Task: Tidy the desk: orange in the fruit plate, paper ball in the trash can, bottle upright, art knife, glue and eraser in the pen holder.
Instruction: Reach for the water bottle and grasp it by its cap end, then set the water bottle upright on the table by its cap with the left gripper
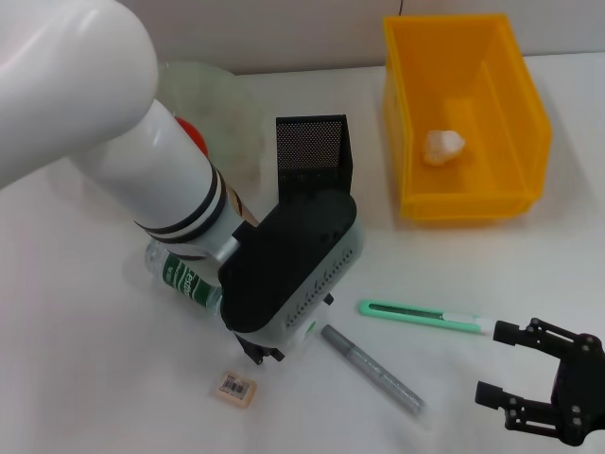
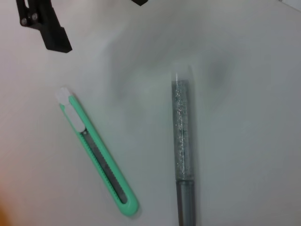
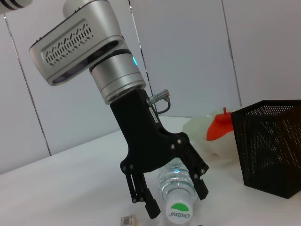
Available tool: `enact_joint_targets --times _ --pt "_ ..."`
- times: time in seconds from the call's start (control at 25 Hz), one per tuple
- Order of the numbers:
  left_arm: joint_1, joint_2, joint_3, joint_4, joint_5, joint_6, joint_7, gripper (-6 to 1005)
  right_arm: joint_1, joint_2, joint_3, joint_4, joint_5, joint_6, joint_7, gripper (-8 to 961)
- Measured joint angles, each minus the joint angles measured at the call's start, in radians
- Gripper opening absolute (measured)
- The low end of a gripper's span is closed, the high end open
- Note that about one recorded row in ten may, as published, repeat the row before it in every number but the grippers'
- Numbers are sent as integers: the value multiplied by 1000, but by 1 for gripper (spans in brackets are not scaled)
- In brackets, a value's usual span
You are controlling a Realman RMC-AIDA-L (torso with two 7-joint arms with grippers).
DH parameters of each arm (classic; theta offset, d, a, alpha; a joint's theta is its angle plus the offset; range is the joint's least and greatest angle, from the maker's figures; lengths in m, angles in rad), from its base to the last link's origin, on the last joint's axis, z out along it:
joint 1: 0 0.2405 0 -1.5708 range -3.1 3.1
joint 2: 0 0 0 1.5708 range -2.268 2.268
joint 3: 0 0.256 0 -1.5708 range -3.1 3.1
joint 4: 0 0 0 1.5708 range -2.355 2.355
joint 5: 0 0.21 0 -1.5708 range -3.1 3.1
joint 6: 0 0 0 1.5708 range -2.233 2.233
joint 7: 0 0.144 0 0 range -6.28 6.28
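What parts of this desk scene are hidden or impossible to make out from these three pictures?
- Bottle, head view: mostly covered by the left arm; only a labelled stretch shows.
- Orange and fruit plate, head view: largely behind that arm.
- Left gripper: mostly hidden in the head view; the right wrist view shows it open around the bottle's cap end.
- Glue, left wrist view: its lower end is cut off by the edge.

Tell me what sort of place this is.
Likely a lab or office desk staged for a tidying trial: a white table with a mesh pen holder, a green art knife and a yellow bin, plain wall panels behind.
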Motion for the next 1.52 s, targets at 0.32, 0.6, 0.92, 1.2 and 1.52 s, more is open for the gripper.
enact_joint_targets --times 0.32,0.6,0.92,1.2,1.52 --pt "-17 0 40 -6 -2 -22 -41 754 6 -2 0 0 -1 0 0 817" --pt "-23 0 85 -19 3 -68 -69 641 8 -4 0 0 -2 0 0 816" --pt "-27 0 89 -23 9 -67 -73 602 11 -5 -3 0 -2 11 1 817" --pt "-32 0 100 -21 18 -60 -80 517 23 -2 -5 0 -16 35 1 816" --pt "-24 0 51 39 18 9 -132 463 34 -3 0 9 -27 40 2 817"
